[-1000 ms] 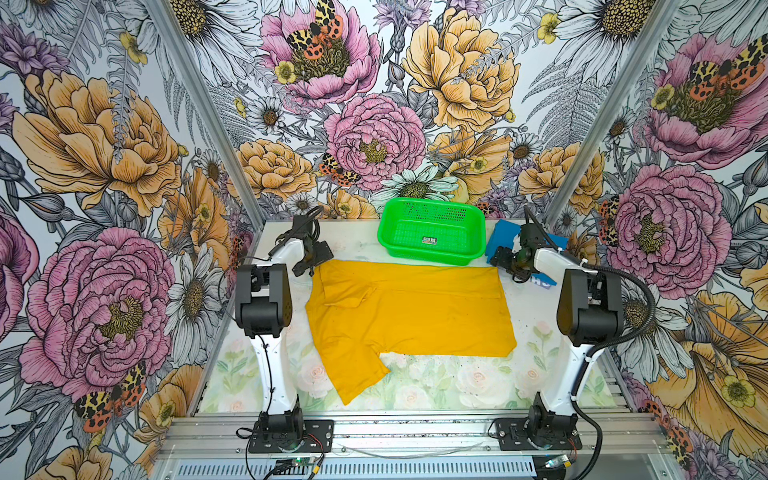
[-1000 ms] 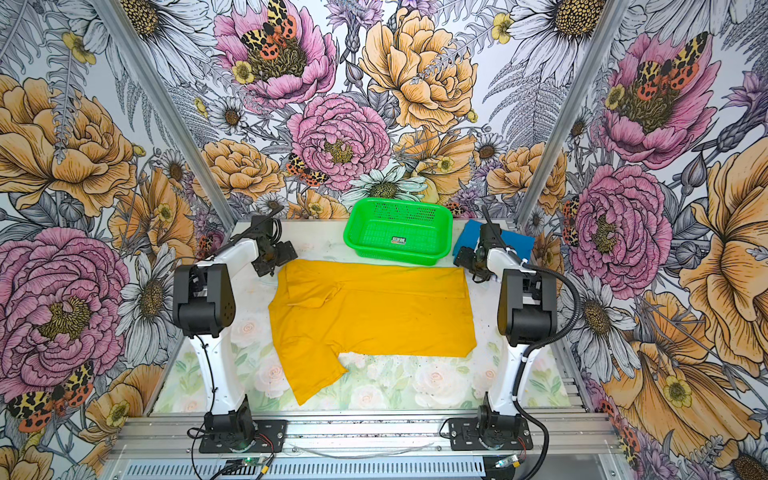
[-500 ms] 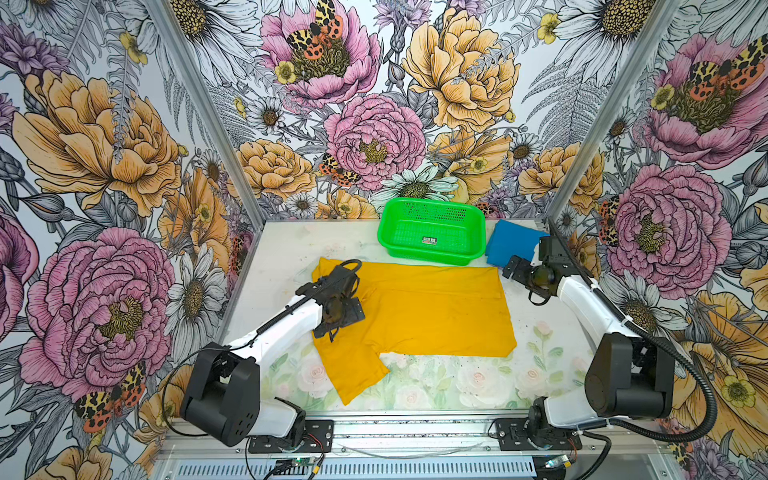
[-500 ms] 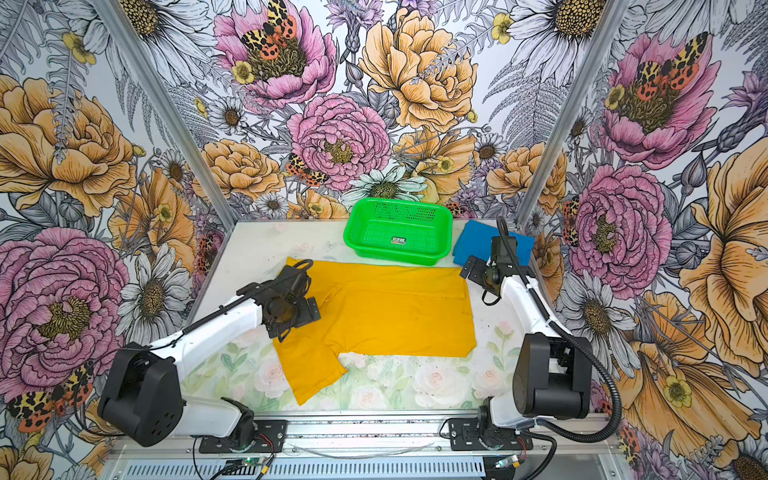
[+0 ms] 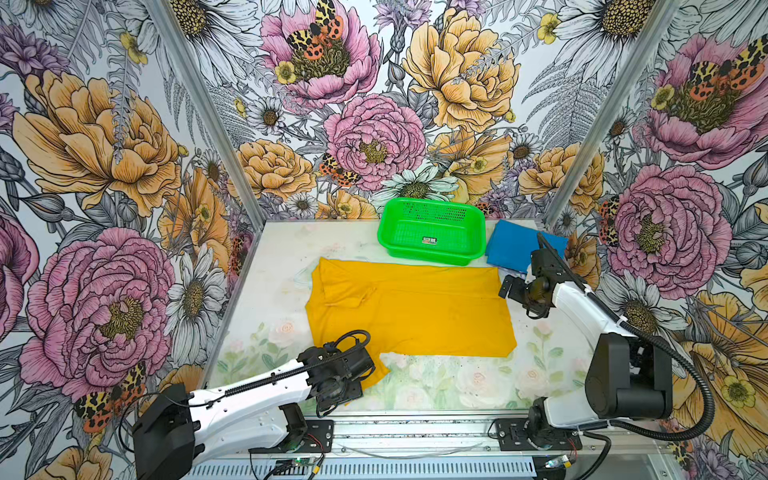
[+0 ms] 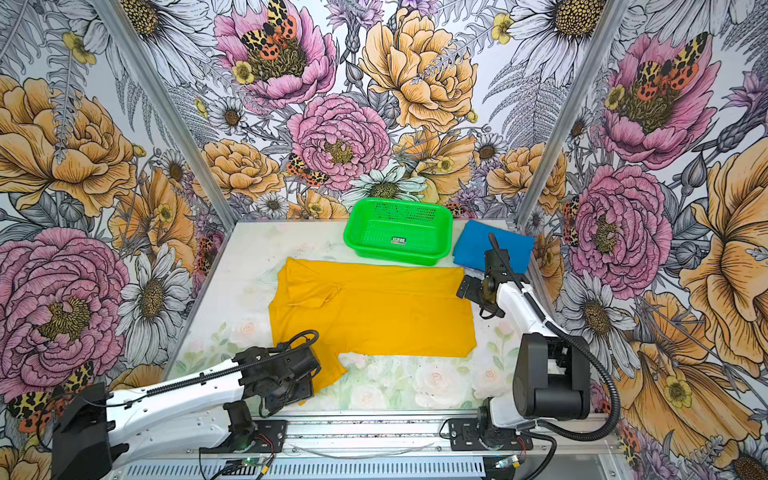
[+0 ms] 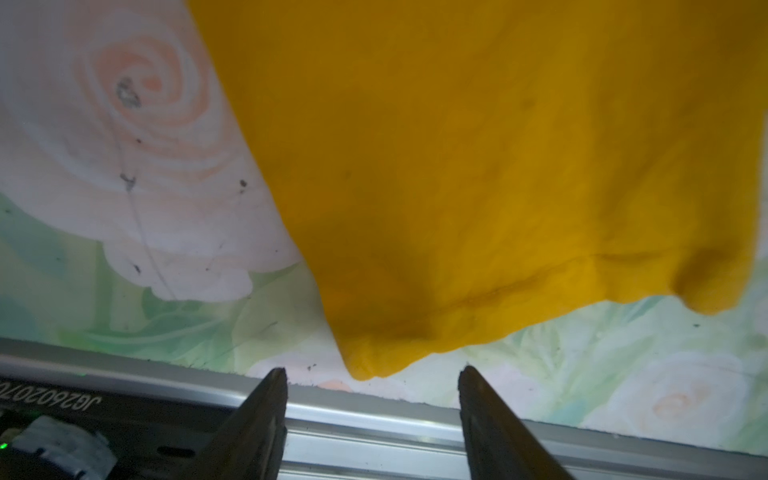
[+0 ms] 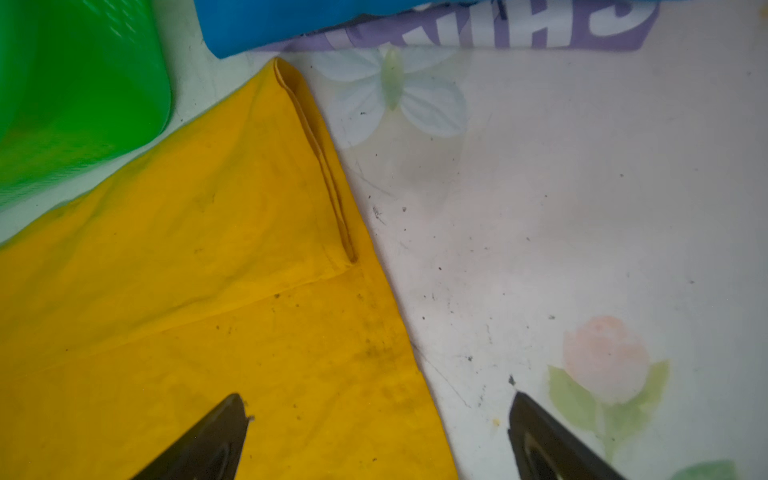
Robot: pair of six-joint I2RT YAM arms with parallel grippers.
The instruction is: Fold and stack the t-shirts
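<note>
Yellow shirt [image 5: 411, 311] lies spread flat on the desk [image 5: 457, 382] between the two arms. It is not folded yet, though the far sleeve looks turned in over the body. The near sleeve [image 5: 376, 368] sticks out toward the left end effector [image 7: 372, 372].

Left end effector: jaws apart, nothing between them. The sleeve's hem corner sits right at the mouth, just ahead of the fingertips.

Right end effector [image 8: 378, 397]: jaws wide apart, gripping nothing. It straddles the bottom hem [image 8: 328, 178], one finger over cloth and the other over bare desk. Can't tell if the tips touch the surface.

Blue shirt [image 5: 515, 245] is already folded, just beyond the right end effector. A purple-and-white printed cloth [image 8: 498, 29] peeks out from under it. The green basket [image 5: 432, 258] is ahead of that end effector and off to the side, next to the blue shirt and just past the yellow shirt's far edge.

Handling, my read:
- The yellow shirt is light, limp and not stiff at all, so it will sag and drape from whatever point is pinched.
- It isn't fragile and isn't slippery, and it probably drags a bit on the desk.
- It is two layers, and they gape at the bottom hem, so a shallow pinch could lift only the top one.
- Best holds are the stitched edges, which are thicker and easier to catch: the sleeve hem corner for the left, the bottom hem corner for the right.
- Get a finger under the edge and take both layers. Lift both ends evenly or it bunches.
</note>
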